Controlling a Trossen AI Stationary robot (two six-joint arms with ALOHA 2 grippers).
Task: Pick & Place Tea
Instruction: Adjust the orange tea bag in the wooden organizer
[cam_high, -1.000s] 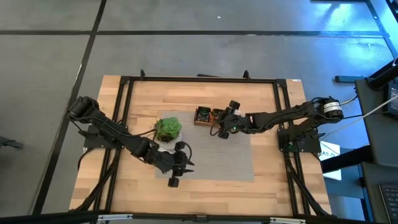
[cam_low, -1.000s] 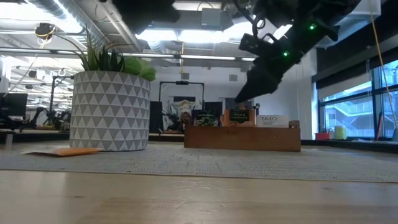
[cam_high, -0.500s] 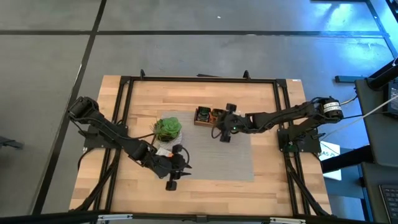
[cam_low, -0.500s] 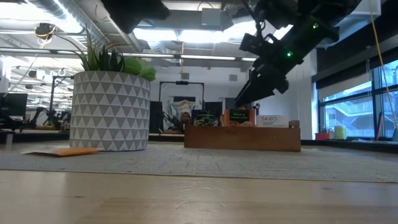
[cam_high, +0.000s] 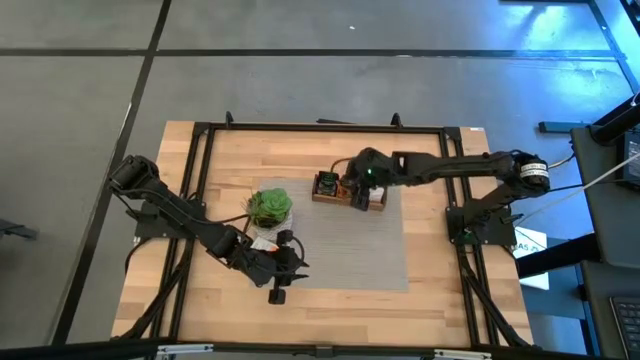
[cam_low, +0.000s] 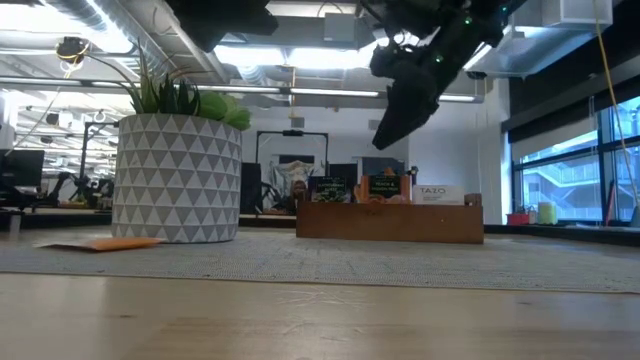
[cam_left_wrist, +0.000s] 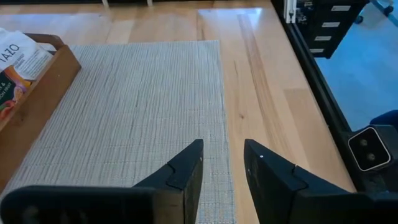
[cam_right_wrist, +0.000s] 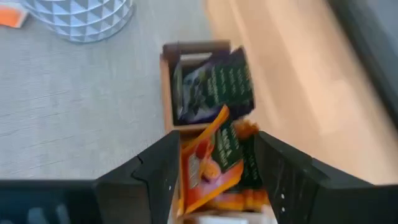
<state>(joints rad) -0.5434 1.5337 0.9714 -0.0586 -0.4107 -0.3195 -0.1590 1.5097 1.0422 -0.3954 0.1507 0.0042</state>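
The tea sachets stand upright in a brown wooden box (cam_high: 350, 190) on the grey mat; purple-green ones (cam_right_wrist: 211, 84) fill one compartment and orange ones (cam_right_wrist: 208, 162) the middle one. Another orange sachet (cam_low: 100, 242) lies flat on the mat beside the potted plant (cam_high: 270, 207). My right gripper (cam_right_wrist: 217, 168) hangs open above the box's middle compartment, pointing down at a slant, with nothing between its fingers. My left gripper (cam_left_wrist: 222, 165) is open and empty over the mat, on the near side of the plant.
The plant in its triangle-patterned pot (cam_low: 178, 178) stands on the mat to the left of the box. Bare grey mat (cam_left_wrist: 137, 106) stretches in front of my left gripper. A black frame (cam_high: 200, 180) runs around the wooden table.
My right gripper has risen slightly and turned where it hangs over the box. Its fingers have stayed open.
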